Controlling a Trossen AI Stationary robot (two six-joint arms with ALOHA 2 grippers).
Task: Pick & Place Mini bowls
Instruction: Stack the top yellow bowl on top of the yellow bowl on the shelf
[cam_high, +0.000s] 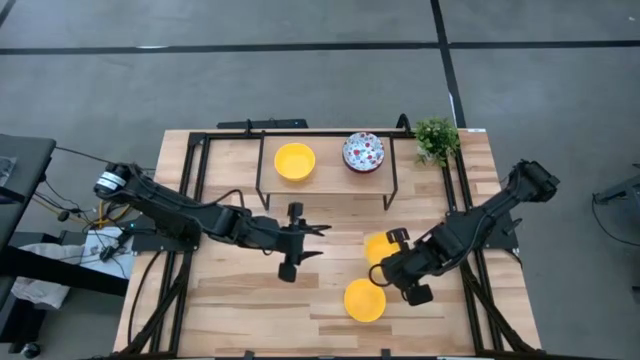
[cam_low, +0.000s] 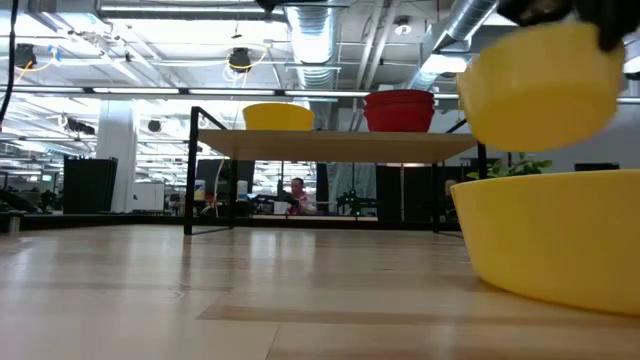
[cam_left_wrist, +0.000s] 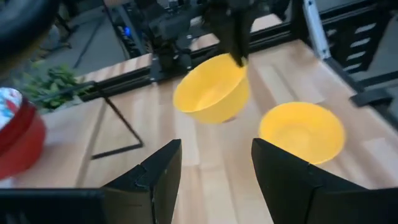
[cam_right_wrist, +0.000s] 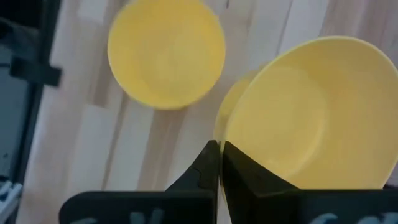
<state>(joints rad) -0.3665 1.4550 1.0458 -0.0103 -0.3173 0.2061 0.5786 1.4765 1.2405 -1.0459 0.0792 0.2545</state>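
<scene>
Left gripper (cam_high: 312, 242) hovers wide and empty mid-worktop (cam_high: 240, 300), waiting. On the shelf (cam_high: 325, 175), a plain yellow bowl (cam_high: 295, 161) and a floral bowl (cam_high: 363, 152) sit already placed. Right gripper (cam_high: 392, 262) pinches the thin rim of a lifted yellow bowl (cam_left_wrist: 211, 87), tilted, clear of the wood. Another yellow bowl (cam_high: 365, 300) rests below: smooth, round, glossy.

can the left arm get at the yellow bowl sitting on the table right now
Probably yes: the left gripper hangs open with bare tabletop between it and the yellow bowl on the table. The right gripper, holding another yellow bowl, crowds that side.
</scene>
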